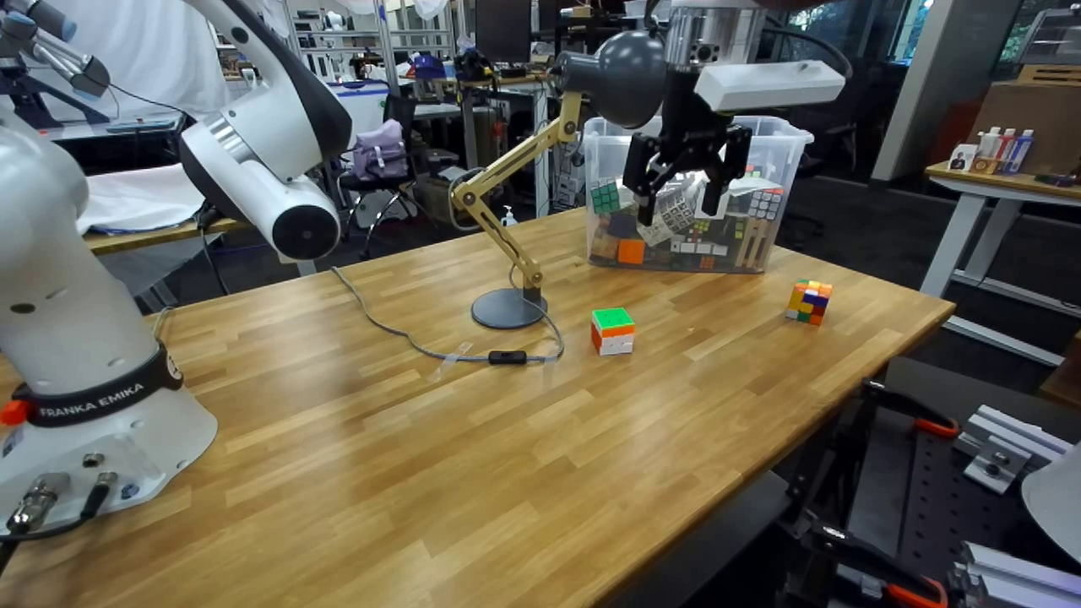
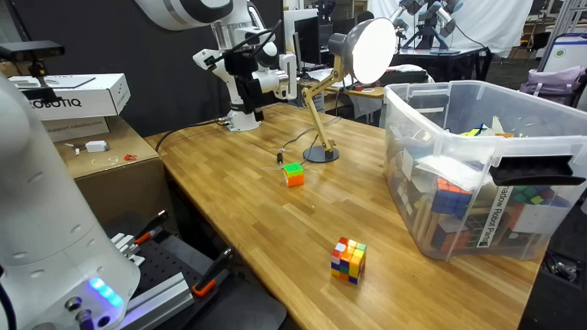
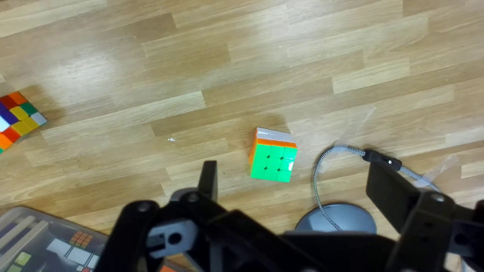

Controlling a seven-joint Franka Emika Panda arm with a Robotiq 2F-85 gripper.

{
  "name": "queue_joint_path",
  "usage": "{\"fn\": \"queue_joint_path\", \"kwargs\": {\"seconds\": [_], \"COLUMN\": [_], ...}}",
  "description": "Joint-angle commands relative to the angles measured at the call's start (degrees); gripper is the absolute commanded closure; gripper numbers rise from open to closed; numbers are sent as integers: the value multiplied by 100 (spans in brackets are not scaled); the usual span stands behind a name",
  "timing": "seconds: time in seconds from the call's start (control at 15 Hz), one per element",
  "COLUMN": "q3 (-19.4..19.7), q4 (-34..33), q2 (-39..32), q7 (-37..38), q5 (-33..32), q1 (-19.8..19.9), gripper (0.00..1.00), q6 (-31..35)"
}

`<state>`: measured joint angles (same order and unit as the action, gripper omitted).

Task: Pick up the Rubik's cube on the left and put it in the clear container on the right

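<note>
The Rubik's cube has a green top, with orange and white layers on its sides. It sits on the wooden table in both exterior views (image 1: 612,331) (image 2: 293,174) and shows near the middle of the wrist view (image 3: 272,160). The clear container (image 1: 784,165) is a big transparent bin full of cubes and papers; it also shows in an exterior view (image 2: 463,149) and at the lower left of the wrist view (image 3: 56,223). My gripper (image 1: 680,207) is open and empty, high above the table; it also shows in an exterior view (image 2: 253,111) and the wrist view (image 3: 291,175). It is apart from the cube.
A scrambled cube (image 1: 809,302) sits near the table's end; it also shows in an exterior view (image 2: 348,260) and the wrist view (image 3: 19,119). A desk lamp (image 1: 507,309) with a round base (image 2: 321,155) stands beside the green-topped cube. Its cable (image 3: 319,177) is taped to the table.
</note>
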<state>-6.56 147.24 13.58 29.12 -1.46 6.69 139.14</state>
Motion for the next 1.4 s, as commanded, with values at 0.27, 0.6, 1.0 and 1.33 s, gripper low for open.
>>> {"fn": "queue_joint_path", "kwargs": {"seconds": [0.27,0.6,1.0,1.33], "q3": [497,654,654,712], "q4": [-1290,-1253,-1135,-1204], "q2": [-1643,-1677,-1590,-1967], "q7": [-109,-165,-125,-200], "q5": [451,473,507,346], "q1": [-185,-305,-366,-414], "gripper": [0,0,0,0], "q6": [79,51,136,161]}}
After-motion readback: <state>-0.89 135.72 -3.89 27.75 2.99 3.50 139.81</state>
